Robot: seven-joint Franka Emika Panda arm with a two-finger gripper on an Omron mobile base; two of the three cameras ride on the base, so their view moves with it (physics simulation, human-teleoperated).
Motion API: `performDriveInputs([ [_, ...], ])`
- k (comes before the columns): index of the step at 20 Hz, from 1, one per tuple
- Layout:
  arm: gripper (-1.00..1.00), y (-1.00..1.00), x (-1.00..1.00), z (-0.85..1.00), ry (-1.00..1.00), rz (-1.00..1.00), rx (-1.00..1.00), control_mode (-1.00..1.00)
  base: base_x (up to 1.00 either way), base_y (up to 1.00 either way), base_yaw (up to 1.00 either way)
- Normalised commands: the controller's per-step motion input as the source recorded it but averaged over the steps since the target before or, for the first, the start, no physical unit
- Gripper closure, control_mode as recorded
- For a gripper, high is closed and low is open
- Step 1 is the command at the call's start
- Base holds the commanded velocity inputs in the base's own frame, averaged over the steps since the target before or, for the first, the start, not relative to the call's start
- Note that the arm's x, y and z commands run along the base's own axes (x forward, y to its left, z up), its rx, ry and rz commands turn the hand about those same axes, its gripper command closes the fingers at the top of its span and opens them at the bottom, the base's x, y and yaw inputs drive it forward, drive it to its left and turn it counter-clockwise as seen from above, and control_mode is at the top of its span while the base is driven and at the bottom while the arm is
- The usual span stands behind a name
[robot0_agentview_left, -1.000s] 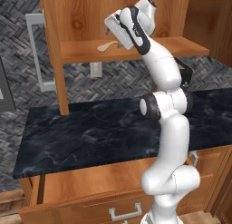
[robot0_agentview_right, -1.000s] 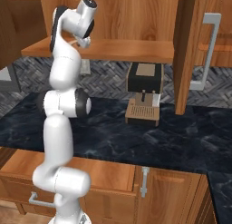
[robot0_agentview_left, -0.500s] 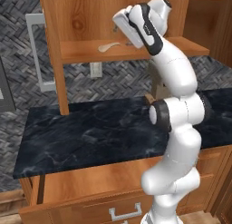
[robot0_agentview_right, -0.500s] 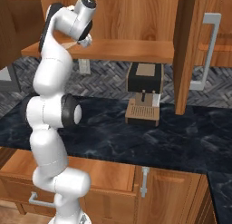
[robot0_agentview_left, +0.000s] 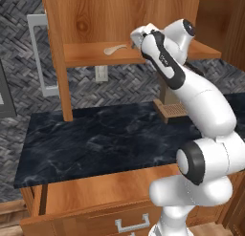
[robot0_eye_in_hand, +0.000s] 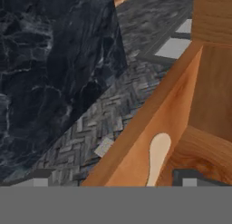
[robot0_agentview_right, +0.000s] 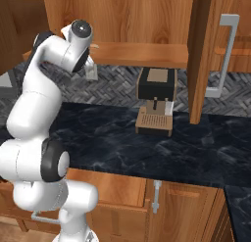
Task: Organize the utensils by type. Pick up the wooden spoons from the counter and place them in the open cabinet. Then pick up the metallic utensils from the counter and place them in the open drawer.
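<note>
Wooden spoon (robot0_agentview_left: 114,49), pale tan, lies on the cabinet shelf (robot0_agentview_left: 91,56) near its front edge, my tool (robot0_agentview_left: 136,37) beside it spread wide and empty, apparently having delivered it.

Wooden spoon (robot0_eye_in_hand: 157,156) handle cut off by grey band; claw (robot0_agentview_left: 135,38) fingertips hidden.

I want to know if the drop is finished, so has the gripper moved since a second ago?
Yes. The gripper has drawn back right along the cabinet shelf, away from the pale wooden spoon.
</note>
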Motion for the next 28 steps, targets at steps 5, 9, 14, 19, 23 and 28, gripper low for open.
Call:
performDriveInputs([
  [5,-1.00,-0.24,-0.73,-0.08,0.37,-0.54,0.35,-1.00,0.00,0.00,0.00],
  [9,-1.00,-0.41,-0.66,-0.02,0.42,-0.56,0.51,-1.00,0.00,0.00,0.00],
  [14,-1.00,-0.28,-0.69,-0.11,0.25,-0.61,0.43,-1.00,0.00,0.00,0.00],
  [19,-1.00,-0.22,-0.67,-0.13,0.26,-0.66,0.41,-1.00,0.00,0.00,0.00],
  [23,-1.00,-0.09,-0.66,-0.46,0.10,-0.60,0.42,-1.00,0.00,0.00,0.00],
  [28,-1.00,0.00,-0.54,-0.43,0.00,-0.54,0.39,-1.00,0.00,0.00,0.00],
])
